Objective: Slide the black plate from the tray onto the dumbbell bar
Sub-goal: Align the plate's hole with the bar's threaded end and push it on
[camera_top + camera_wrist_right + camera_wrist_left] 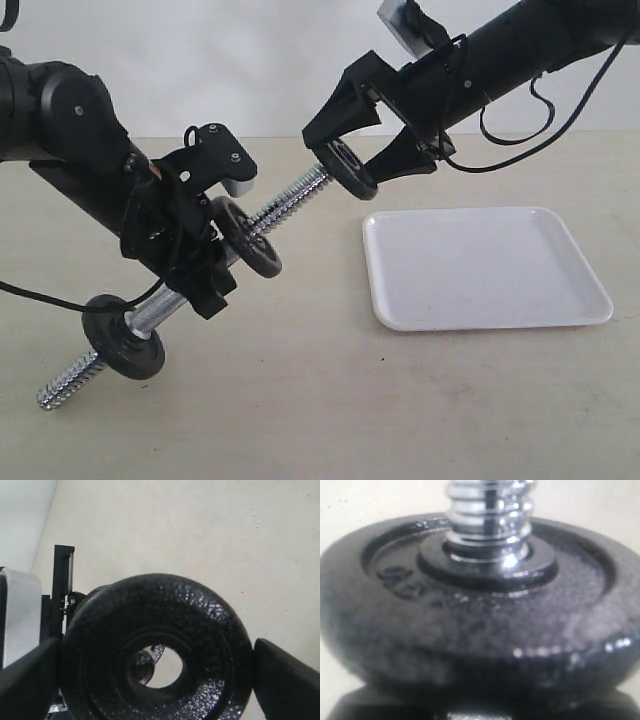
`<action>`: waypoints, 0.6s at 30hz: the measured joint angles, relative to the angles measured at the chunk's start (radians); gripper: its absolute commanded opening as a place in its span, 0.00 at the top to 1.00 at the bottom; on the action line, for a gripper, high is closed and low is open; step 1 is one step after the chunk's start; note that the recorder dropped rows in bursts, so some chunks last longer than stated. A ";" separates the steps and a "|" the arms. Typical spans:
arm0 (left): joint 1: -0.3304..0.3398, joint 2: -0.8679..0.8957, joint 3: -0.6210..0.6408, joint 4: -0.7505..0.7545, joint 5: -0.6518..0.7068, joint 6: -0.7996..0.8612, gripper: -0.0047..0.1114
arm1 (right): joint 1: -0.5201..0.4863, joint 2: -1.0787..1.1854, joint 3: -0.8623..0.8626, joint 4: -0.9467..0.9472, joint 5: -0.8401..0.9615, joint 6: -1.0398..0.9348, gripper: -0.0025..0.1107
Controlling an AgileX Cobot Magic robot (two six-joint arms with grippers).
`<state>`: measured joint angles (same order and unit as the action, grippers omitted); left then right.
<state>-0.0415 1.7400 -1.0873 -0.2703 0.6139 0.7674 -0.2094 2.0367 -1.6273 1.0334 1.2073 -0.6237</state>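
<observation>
- Right hand (343, 155) clamped on the black plate (352, 172), holding it aloft at the upper threaded tip of the dumbbell bar (290, 197), away from the tray (480, 265).
- Left hand (205, 270) grips the tilted bar mid-length.
- Bar tip looks off-centre in the hole: the plate could snag on the coarse threads and jam.
- Push hard and the bar may twist in the left hand.

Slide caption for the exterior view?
Right pincer holds the black plate at the threaded tip of the dumbbell bar, gripped by left pincer.

Centre-left in the exterior view, the left gripper (195, 272) hides part of the dumbbell bar (290, 203); lettering on the disc (470, 640) is blurred.
</observation>
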 measured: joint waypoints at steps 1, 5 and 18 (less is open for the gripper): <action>0.000 -0.008 0.002 -0.014 0.003 0.022 0.93 | 0.000 0.000 0.000 0.000 0.000 -0.004 0.91; 0.000 -0.024 0.004 -0.058 0.013 0.073 0.93 | 0.000 0.000 -0.004 0.027 0.004 -0.022 0.91; 0.000 -0.027 0.006 -0.076 0.025 0.100 0.93 | 0.000 0.000 -0.004 0.029 0.002 -0.019 0.91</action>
<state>-0.0415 1.7125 -1.0816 -0.3467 0.6386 0.8672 -0.2094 2.0367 -1.6314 1.0623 1.2094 -0.6431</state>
